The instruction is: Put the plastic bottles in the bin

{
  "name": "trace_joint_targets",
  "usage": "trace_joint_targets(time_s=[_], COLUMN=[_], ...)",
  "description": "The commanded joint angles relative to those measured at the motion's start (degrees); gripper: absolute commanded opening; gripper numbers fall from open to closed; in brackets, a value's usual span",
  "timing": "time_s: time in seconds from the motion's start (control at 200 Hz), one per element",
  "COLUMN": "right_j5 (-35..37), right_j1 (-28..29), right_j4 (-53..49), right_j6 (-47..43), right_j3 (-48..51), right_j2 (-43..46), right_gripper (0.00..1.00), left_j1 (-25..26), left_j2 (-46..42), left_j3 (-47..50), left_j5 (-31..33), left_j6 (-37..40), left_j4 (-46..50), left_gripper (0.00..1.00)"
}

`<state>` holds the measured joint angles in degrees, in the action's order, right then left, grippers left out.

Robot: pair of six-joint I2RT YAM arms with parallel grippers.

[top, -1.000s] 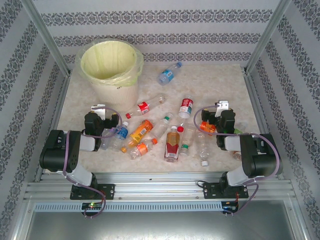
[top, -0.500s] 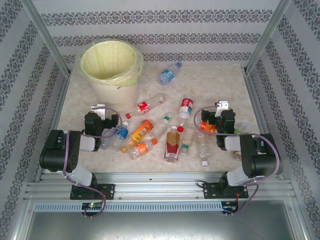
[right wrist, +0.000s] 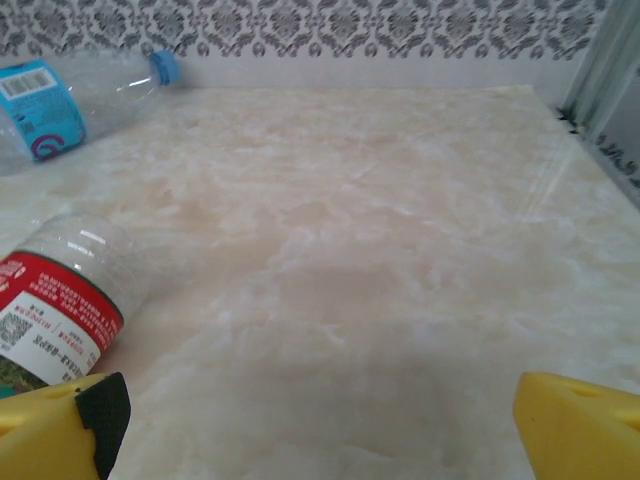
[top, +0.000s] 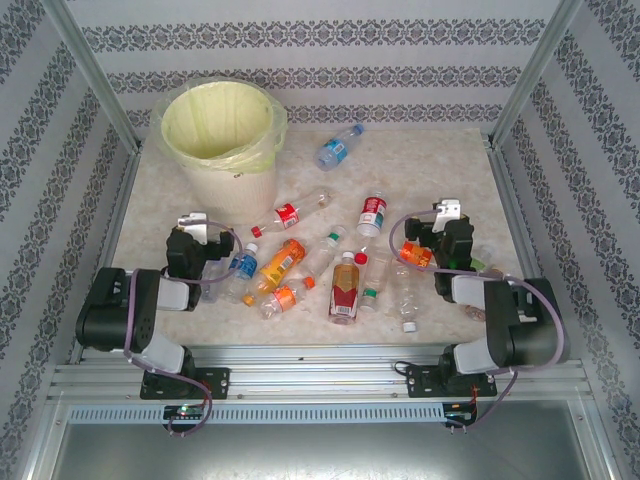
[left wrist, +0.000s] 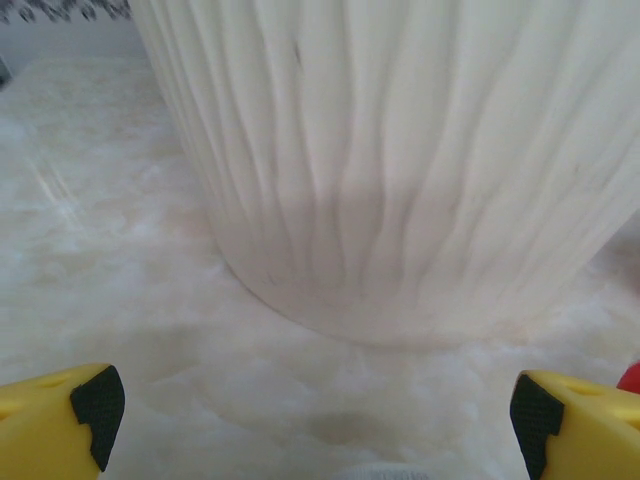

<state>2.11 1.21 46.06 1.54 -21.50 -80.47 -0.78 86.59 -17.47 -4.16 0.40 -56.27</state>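
1. While the left gripper [left wrist: 320, 420] sat low over the table [top: 450, 170], its yellow fingers [left wrist: 55, 420] stood spread as wide as they go with nothing between them. The ribbed white wall of the bin [left wrist: 400, 170] loomed right ahead, close in!
2. That bin, lined with a pale yellow bag [top: 215, 125], stood upright at the far left corner.
3. Over to the right gripper [right wrist: 320, 420]: also wide open, also empty, with bare marbled tabletop ahead of it.
4. Just off its left finger lay a red-label bottle [right wrist: 60, 300] on its side, base toward the camera. Farther back, near the patterned wall [right wrist: 400, 30], lay a blue-capped bottle [right wrist: 70, 100].
5. The plastic bottles [top: 283, 262] lay scattered on their sides between the two arms, orange, amber and clear ones crowded together, several touching.
6. A small orange bottle [top: 414, 255] sat tucked against the right arm, partly hidden by it.
7. A blue-label bottle [top: 243, 266] lay just beside the left arm.
8. One clear bottle with a red band [top: 290, 213] lay just right of the bin's base, between the pile and the bin.
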Motion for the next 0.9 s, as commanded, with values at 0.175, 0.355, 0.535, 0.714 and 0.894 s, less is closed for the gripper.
trace_joint_targets(time_s=[0.175,0.355,0.535,0.714,0.894], right_j5=[9.08,7.96,8.41,7.76,1.98], right_j1=[-0.16,0.77,2.14,3.74,4.49], right_j4=[-29.46,-45.43,-56.70,-67.85,-75.32], right_j6=[9.58,17.02,25.09,28.25,30.52], right_j3=[-8.99,-13.65,-15.17,-17.25,-18.21], right_j2=[11.41,16.28,22.88,28.02,31.72], right_gripper=[0.98,0.98,0.98,0.98,0.98], left_j1=[0.12,4.24,13.99,23.69,30.21], left_j2=[-18.50,-29.76,-34.18,-32.02,-23.48], left_j3=[-1.88,-7.37,-18.98,-29.05,-41.45], left_j5=[4.54,4.98,5.93,3.10,-3.41], left_j6=[-4.67,-12.26,-18.39,-20.15,-19.28], left_j4=[16.10,33.15,54.67,63.22,69.38], left_gripper=[1.00,1.00,1.00,1.00,1.00])
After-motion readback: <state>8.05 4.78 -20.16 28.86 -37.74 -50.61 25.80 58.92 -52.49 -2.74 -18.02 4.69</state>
